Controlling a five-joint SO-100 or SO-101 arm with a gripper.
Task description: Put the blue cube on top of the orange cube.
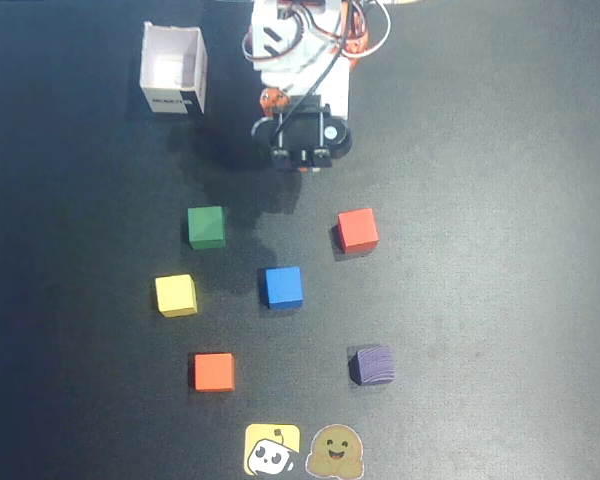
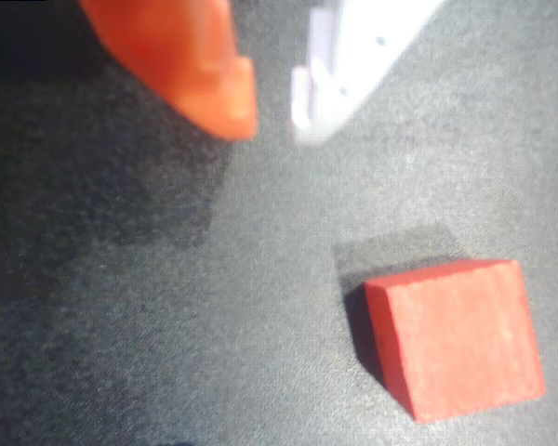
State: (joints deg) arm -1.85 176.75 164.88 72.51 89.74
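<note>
overhead, the arm sits at the top centre of the black table (image 1: 500, 150), its gripper (image 1: 302, 160) tucked close under the base and pointing toward 6 o'clock. in the wrist view the gripper (image 2: 272, 119) shows two fingertips, an orange finger (image 2: 191, 65) and a white finger (image 2: 353, 65), with a small strip of bare table between them; they are slightly parted, grasp nothing and touch nothing.

counted in the overhead view: six cubes, one of each colour, plus one white box (image 1: 173, 70) at 11 o'clock and two stickers (image 1: 302, 452) at the 6 o'clock edge. the blue cube (image 1: 281, 287) lies flat on the table near the middle of the group. the orange cube (image 1: 213, 372) lies at about 7 o'clock from it, well apart. a green cube (image 1: 206, 227) is at 10 o'clock from the blue one, a yellow cube (image 1: 175, 295) at 9 o'clock, a red-orange cube (image 1: 358, 230) at 2 o'clock, a purple cube (image 1: 372, 365) at 4 o'clock. none touch.

the wrist view holds only one cube, the red-orange cube (image 2: 456, 339), at 4 o'clock from the fingertips and clear of them; the blue and orange cubes are outside it. the overhead view does not show the fingertip gap.
</note>
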